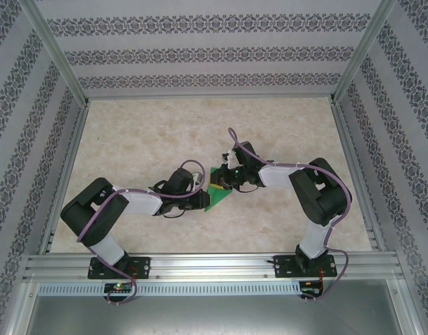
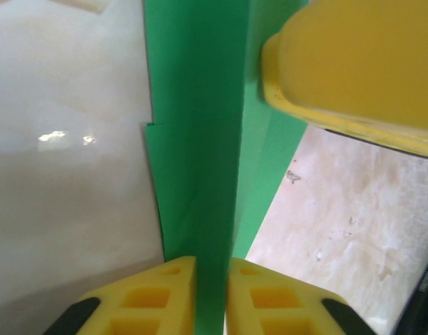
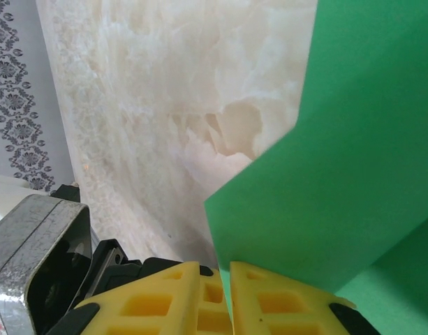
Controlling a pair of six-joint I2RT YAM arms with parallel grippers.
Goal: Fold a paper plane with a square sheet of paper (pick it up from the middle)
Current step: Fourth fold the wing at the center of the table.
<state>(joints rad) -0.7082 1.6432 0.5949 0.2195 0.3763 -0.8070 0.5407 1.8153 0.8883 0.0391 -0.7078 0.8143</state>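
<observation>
The thin bright green sheet of paper (image 1: pixel 219 197) is near the middle of the pale marbled tabletop (image 1: pixel 200 125), between the two arms, which reach in toward each other. It is partly folded, with a pointed corner jutting to the right in the overhead view.

The left gripper (image 1: pixel 203 199) meets the sheet from the left. In its wrist view, a raised fold of the sheet (image 2: pixel 200 139) runs straight down the picture and passes between the two yellow fingers (image 2: pixel 158 293). The jaws are closing on that fold with a small gap still between them. A flatter layer spreads to the right of the fold over the tabletop (image 2: pixel 353 230).

The right gripper (image 1: pixel 226 180) comes in from the upper right. In its wrist view, the yellow fingers (image 3: pixel 283 300) are nearly together, pinching a lower edge of the sheet (image 3: pixel 353 174). The paper rises from the jaws as a broad angled panel to the right. One of its yellow fingers (image 2: pixel 353 63) also appears in the left wrist view, resting over the sheet just beside the fold.
</observation>
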